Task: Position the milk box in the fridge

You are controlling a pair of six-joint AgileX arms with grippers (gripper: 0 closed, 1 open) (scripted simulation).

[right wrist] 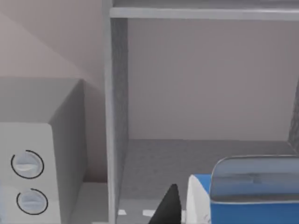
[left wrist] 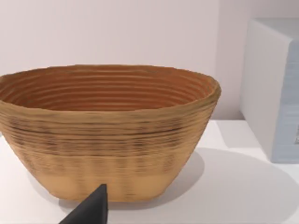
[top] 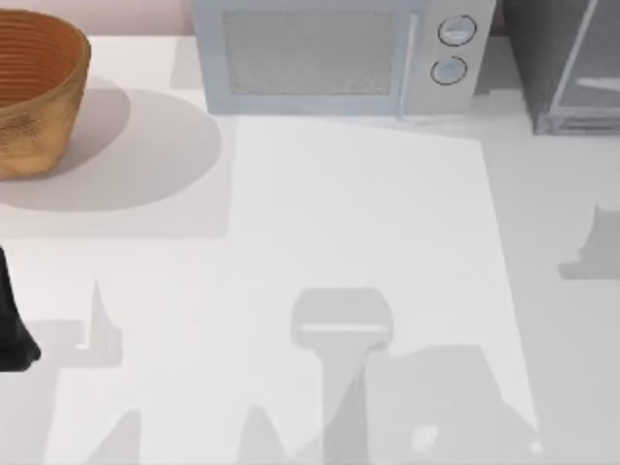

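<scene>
Milk box (right wrist: 243,198): small blue-topped carton seen in the right wrist view at the open front of the fridge (right wrist: 117,116), with a dark fingertip (right wrist: 168,207) just beside it; probably held by the right gripper, though I cannot tell whether its jaws are closed. Left to right in the top view: left arm (top: 12,329) parked at the table's left edge, its finger spread likewise impossible to judge, then wicker basket (top: 34,87), microwave (top: 329,58), fridge at far right. Handling, by judgement: light, stiff-walled, smooth, crushable if squeezed; grip the flat sides at mid-height.
</scene>
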